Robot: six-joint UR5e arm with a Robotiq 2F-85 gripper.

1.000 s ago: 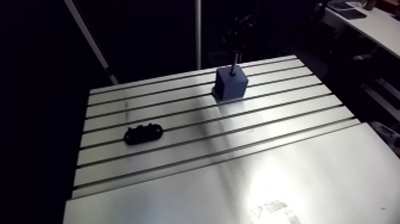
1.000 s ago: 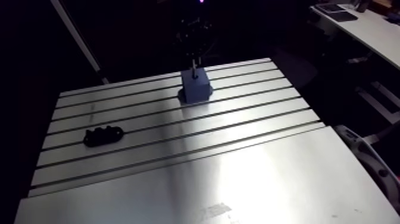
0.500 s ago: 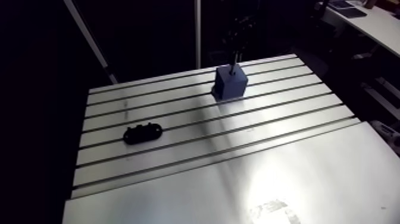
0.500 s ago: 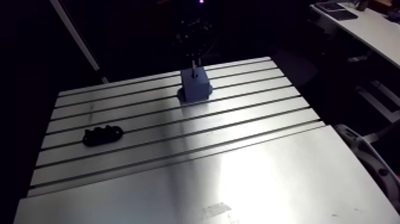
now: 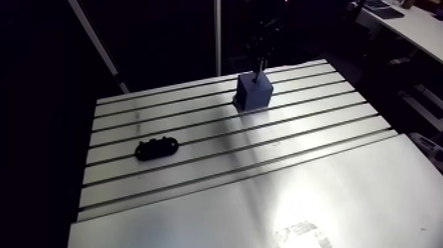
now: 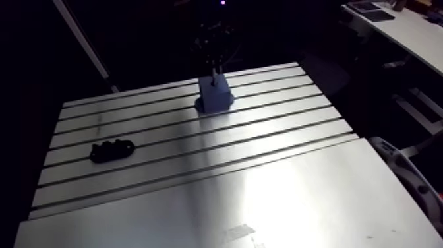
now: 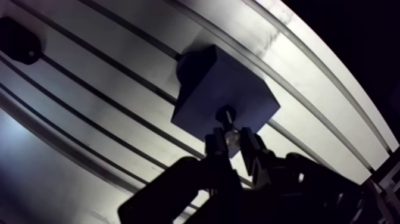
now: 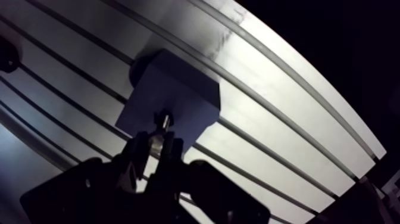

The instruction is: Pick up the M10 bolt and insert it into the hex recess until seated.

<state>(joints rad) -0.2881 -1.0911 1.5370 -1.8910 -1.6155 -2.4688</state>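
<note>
No readable text (mark on table illegible).

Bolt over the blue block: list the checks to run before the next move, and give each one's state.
1. Bolt gripped between the fingers of the tool: ok.
2. Bolt tip over the top face of the blue block: ok.
3. Tip lined up with the hex recess: cannot tell, the opening is hidden under the bolt.
4. Bolt seated: not ok, its shank shows above the block in the arm view.
5. Block flat on the table: ok.
6. Black part well apart from the block: ok.
</note>
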